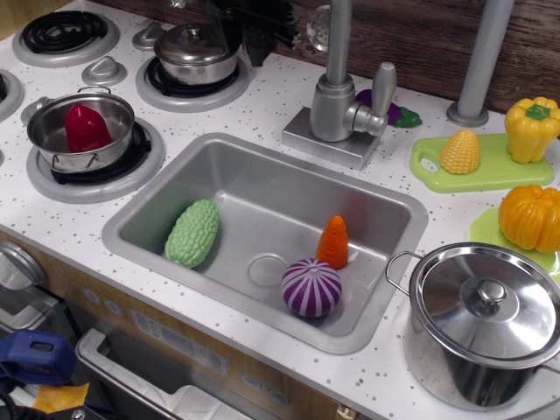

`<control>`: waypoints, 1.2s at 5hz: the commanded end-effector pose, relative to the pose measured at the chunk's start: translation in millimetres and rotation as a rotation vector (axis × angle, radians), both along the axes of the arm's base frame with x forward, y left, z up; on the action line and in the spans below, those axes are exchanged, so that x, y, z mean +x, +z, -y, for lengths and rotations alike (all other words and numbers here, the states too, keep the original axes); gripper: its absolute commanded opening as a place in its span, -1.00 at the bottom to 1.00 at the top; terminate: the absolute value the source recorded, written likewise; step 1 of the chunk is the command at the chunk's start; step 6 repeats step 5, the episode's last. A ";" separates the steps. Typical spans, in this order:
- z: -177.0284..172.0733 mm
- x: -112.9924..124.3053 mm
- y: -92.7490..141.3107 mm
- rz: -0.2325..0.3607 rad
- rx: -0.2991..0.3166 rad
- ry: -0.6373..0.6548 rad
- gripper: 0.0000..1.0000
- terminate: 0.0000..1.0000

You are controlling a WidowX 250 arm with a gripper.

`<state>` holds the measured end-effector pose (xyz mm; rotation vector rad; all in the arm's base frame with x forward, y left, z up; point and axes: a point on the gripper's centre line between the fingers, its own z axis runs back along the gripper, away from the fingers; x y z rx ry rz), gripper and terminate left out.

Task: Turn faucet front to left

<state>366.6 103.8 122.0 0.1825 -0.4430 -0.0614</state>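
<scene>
The faucet [333, 107] stands behind the sink on its square base plate [325, 140]. Its thin upright pipe [339, 39] runs out of the top of the frame. A round spout end [319, 28] shows just left of the pipe. Its stubby lever handle [382, 89] sticks up on the right. My black gripper [261, 33] is at the top edge, up and left of the faucet, apart from it and beside the lidded pot. Its jaws are mostly cut off by the frame edge, so their state is unclear.
The sink [219, 166] holds a green gourd [193, 232], a carrot [333, 241] and a purple onion [311, 287]. A lidded pot [479, 322] stands front right. A pot with a red pepper [83, 129] and a lidded pot [192, 51] sit on burners. A grey pole [479, 61], corn [460, 151], a yellow pepper [530, 129] and a pumpkin [529, 216] are at the right.
</scene>
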 end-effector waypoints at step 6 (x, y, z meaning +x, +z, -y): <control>-41.9 53.5 -0.3 0.152 0.053 -0.081 -1.00 1.00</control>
